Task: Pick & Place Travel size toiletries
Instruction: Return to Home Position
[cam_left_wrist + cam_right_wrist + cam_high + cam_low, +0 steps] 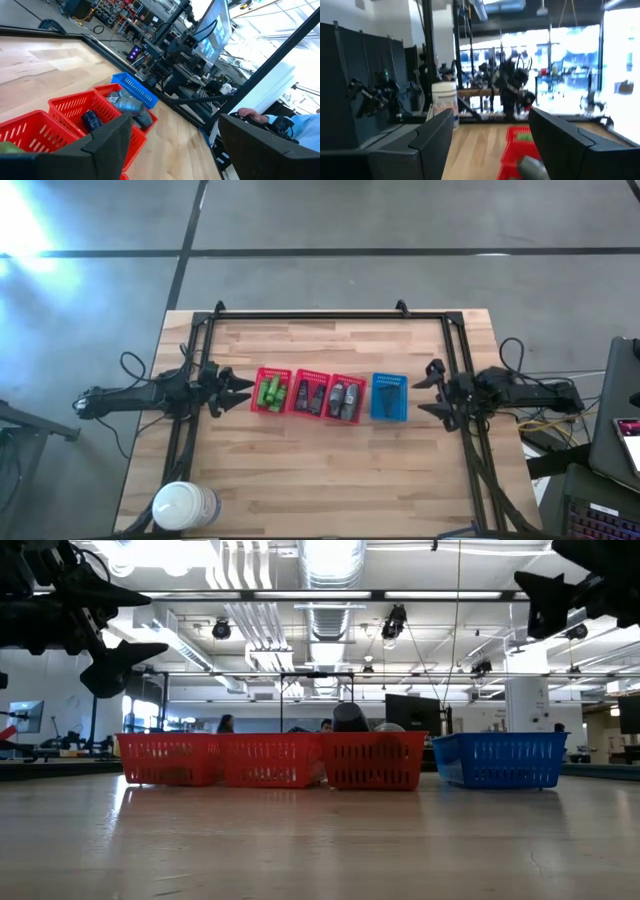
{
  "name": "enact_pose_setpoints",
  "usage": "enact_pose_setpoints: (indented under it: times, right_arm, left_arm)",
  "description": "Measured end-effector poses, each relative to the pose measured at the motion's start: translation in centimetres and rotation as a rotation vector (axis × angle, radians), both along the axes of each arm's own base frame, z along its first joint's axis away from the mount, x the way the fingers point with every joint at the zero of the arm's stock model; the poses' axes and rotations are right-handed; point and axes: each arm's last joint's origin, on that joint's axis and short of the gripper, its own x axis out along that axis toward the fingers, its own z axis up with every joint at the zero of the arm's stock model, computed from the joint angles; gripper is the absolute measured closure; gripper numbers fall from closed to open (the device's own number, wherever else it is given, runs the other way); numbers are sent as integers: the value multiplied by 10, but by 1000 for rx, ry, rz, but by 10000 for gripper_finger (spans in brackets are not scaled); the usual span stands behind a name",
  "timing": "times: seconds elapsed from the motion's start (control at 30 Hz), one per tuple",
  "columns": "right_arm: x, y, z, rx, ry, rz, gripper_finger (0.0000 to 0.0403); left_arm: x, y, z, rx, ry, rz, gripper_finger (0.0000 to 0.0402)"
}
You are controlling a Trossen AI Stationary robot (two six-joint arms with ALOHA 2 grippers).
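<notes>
Four mesh baskets stand in a tight row across the middle of the tabletop (330,470) — three red, then a blue basket (389,417) at the 3 o'clock end. The travel size toiletries lie inside them: bright green bottles (270,391) in the first red basket (257,394) at the 9 o'clock end, dark bottles (309,396) in the middle red basket (308,373), grey bottles (344,398) in the third red basket (346,377). Something dark lies in the blue one, too small to tell.

The left pincer (244,392) hangs just off the row's 9 o'clock end, raised clear of the tabletop, its fingers spread wide with nothing between them. The right pincer (424,392) hangs near the row's 3 o'clock end — also raised, fingers parted, holding nothing. A white tub (185,505) stands at the tabletop's 7 o'clock corner, well apart from the baskets.
</notes>
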Motion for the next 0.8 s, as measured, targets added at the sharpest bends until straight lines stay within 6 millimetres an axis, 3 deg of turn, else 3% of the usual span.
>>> enact_pose_setpoints:
  times: [0.2,0.57,0.8]
  right_arm:
    - [1,0,-2,-102,-18,-25,167]
    - [5,0,-21,-34,157,-8,184]
    - [6,0,-24,-33,199,-7,170]
  left_arm:
    - [0,0,0,0,1,1,101]
    - [0,0,0,0,2,1,101]
    - [0,0,0,0,2,1,101]
